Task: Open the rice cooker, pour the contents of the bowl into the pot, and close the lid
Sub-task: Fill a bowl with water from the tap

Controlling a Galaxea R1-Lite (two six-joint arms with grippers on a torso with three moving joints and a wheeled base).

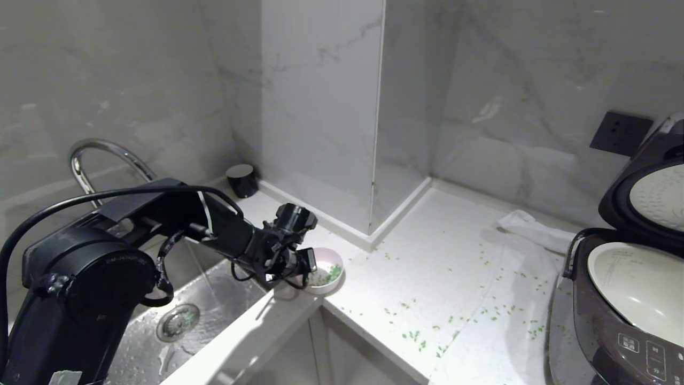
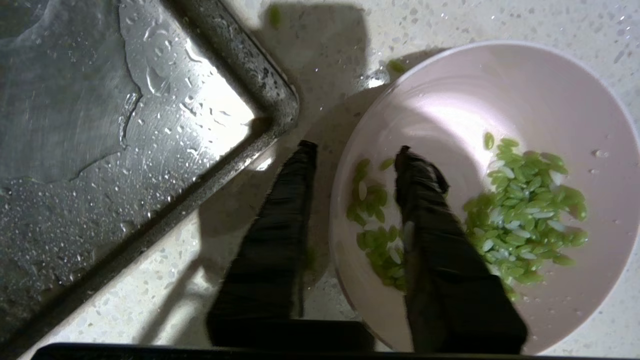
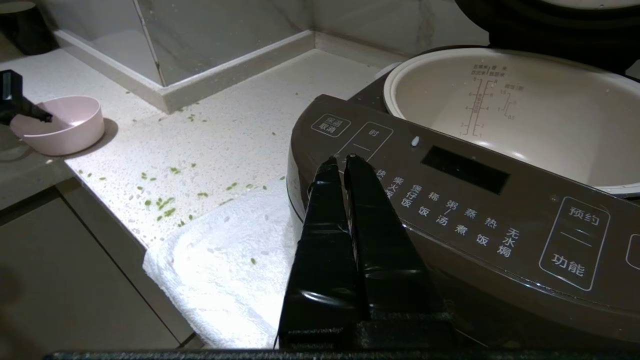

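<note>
The pale pink bowl [image 1: 327,272] stands on the white counter by the sink corner, holding green grain-like contents [image 2: 525,210]. My left gripper [image 1: 307,272] is open and points down over the bowl's near rim. In the left wrist view the gripper [image 2: 355,148] straddles the rim of the bowl [image 2: 450,110], one finger inside and one outside, with a gap showing. The rice cooker [image 1: 598,321] sits at the far right, its lid [image 1: 620,198] raised and the cream pot [image 1: 636,283] exposed. My right gripper [image 3: 341,159] is shut and empty in front of the cooker's control panel [image 3: 450,210].
A wet steel sink [image 1: 176,315] with a curved faucet [image 1: 101,155] lies left of the bowl. Loose green grains [image 1: 454,315] are scattered across the counter. A white cloth [image 1: 534,227] lies under and beside the cooker. A black cup [image 1: 241,180] stands at the back wall.
</note>
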